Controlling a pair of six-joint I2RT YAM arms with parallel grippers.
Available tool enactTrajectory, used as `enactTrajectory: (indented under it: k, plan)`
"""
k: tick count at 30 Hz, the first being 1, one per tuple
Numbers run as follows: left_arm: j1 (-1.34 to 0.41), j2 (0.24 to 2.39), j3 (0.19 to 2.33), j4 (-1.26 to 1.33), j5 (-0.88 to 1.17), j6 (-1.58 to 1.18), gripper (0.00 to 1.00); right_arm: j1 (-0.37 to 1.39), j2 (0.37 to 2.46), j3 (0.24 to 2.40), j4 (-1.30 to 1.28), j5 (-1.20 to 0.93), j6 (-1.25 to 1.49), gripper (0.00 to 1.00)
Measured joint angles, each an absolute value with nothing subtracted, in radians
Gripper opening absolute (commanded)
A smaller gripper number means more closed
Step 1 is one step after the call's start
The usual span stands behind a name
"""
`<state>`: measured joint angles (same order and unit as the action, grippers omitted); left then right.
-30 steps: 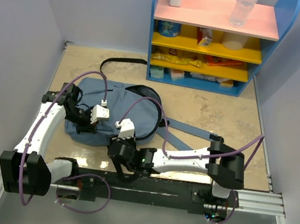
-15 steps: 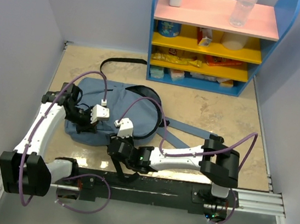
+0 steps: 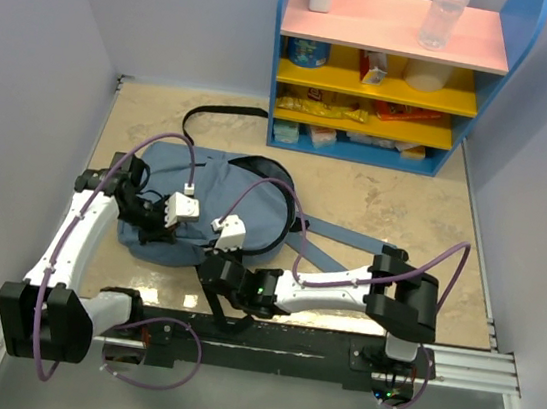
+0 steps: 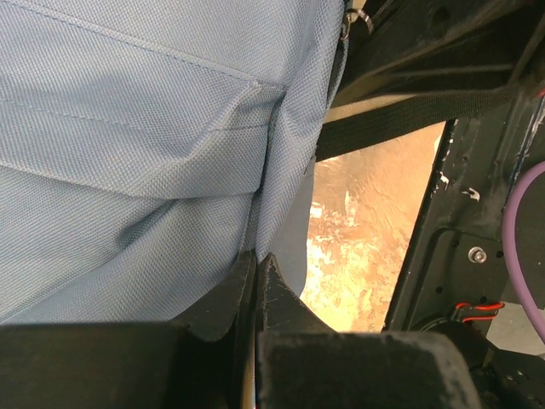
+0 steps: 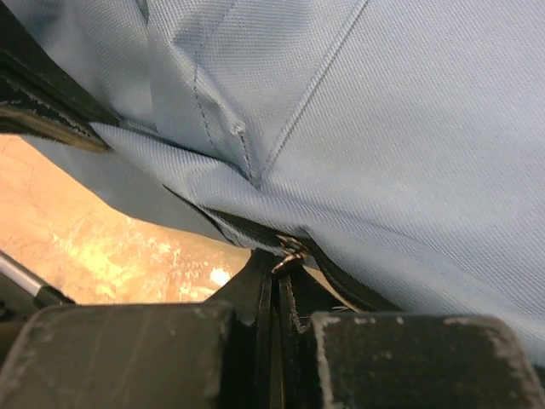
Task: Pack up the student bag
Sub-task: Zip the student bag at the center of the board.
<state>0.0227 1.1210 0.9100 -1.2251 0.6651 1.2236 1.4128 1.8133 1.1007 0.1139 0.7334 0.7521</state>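
The bag [image 3: 210, 188] lies toward the near-left corner of the surface [image 3: 394, 205]. The right gripper [image 5: 277, 294], apart a second ago, has just clamped on the zip pull [image 5: 289, 253]. The left gripper [image 4: 255, 277] stays pinched on bag fabric. Unzipping can probably begin.

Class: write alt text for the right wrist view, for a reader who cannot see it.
The right fingers are pinched shut on the student bag at its metal zipper pull. Grey-blue fabric fills the frame; tan tabletop shows lower left.
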Motion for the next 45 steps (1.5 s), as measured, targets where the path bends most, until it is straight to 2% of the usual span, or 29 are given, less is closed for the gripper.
enactTrajectory:
  k: [1, 2, 3, 4, 6, 7, 8, 9, 10, 14, 18, 23, 26, 27, 29, 32, 33, 35, 36, 38, 45]
  plan:
    - [0.023, 1.117, 0.906, -1.221, 0.665, 1.223, 0.01, 1.413, 1.804, 1.092, 0.115, 0.727, 0.752, 0.00]
    - [0.023, 1.114, 0.902, -1.218, 0.663, 1.222, 0.12, 1.412, 1.791, 1.082, 0.113, 0.717, 0.752, 0.00]
    - [0.023, 1.112, 0.899, -1.215, 0.661, 1.218, 0.26, 1.412, 1.776, 1.073, 0.110, 0.709, 0.753, 0.00]
    - [0.023, 1.111, 0.898, -1.212, 0.660, 1.214, 0.46, 1.412, 1.760, 1.069, 0.102, 0.703, 0.752, 0.00]
    - [0.023, 1.110, 0.899, -1.215, 0.653, 1.205, 0.65, 1.409, 1.717, 1.065, 0.070, 0.670, 0.752, 0.00]
    - [0.023, 1.110, 0.903, -1.230, 0.653, 1.195, 0.79, 1.406, 1.699, 1.066, 0.056, 0.652, 0.753, 0.00]
    - [0.023, 1.110, 0.913, -1.247, 0.655, 1.187, 0.83, 1.401, 1.686, 1.066, 0.039, 0.633, 0.753, 0.00]
    - [0.022, 1.110, 0.932, -1.267, 0.659, 1.184, 0.93, 1.398, 1.681, 1.067, 0.025, 0.618, 0.753, 0.00]
    - [0.022, 1.108, 0.957, -1.281, 0.667, 1.175, 0.97, 1.393, 1.678, 1.068, 0.012, 0.604, 0.754, 0.00]
    - [0.019, 1.055, 1.016, -1.279, 0.715, 1.165, 1.00, 1.364, 1.671, 1.068, -0.008, 0.544, 0.766, 0.00]
    - [-0.004, 1.022, 0.983, -1.282, 0.768, 1.175, 0.97, 1.329, 1.650, 1.065, -0.014, 0.475, 0.785, 0.00]
    - [-0.116, 1.109, 0.904, -1.234, 0.799, 1.182, 0.92, 1.287, 1.625, 1.058, -0.034, 0.398, 0.804, 0.00]
    - [-0.188, 1.125, 0.863, -1.166, 0.797, 1.142, 0.81, 1.266, 1.615, 1.058, -0.054, 0.365, 0.808, 0.00]
    - [-0.220, 1.124, 0.852, -1.129, 0.796, 1.121, 0.73, 1.259, 1.614, 1.059, -0.057, 0.352, 0.809, 0.00]
    - [-0.258, 1.125, 0.847, -1.078, 0.793, 1.087, 0.68, 1.255, 1.614, 1.060, -0.060, 0.340, 0.809, 0.00]
    - [-0.294, 1.124, 0.837, -1.005, 0.784, 1.046, 0.50, 1.256, 1.614, 1.062, -0.060, 0.321, 0.812, 0.00]
    - [-0.306, 1.123, 0.827, -0.978, 0.774, 1.032, 0.37, 1.256, 1.614, 1.062, -0.061, 0.316, 0.813, 0.00]
    - [-0.328, 1.118, 0.802, -0.922, 0.743, 1.010, 0.26, 1.255, 1.614, 1.062, -0.064, 0.304, 0.814, 0.00]
    - [-0.338, 1.116, 0.793, -0.895, 0.727, 1.002, 0.12, 1.255, 1.614, 1.062, -0.069, 0.296, 0.814, 0.00]
    - [-0.352, 1.109, 0.786, -0.862, 0.704, 0.987, 0.01, 1.255, 1.614, 1.062, -0.083, 0.293, 0.815, 0.00]
    - [-0.369, 1.092, 0.774, -0.828, 0.684, 0.960, 0.00, 1.225, 1.583, 1.062, -0.145, 0.268, 0.813, 0.00]
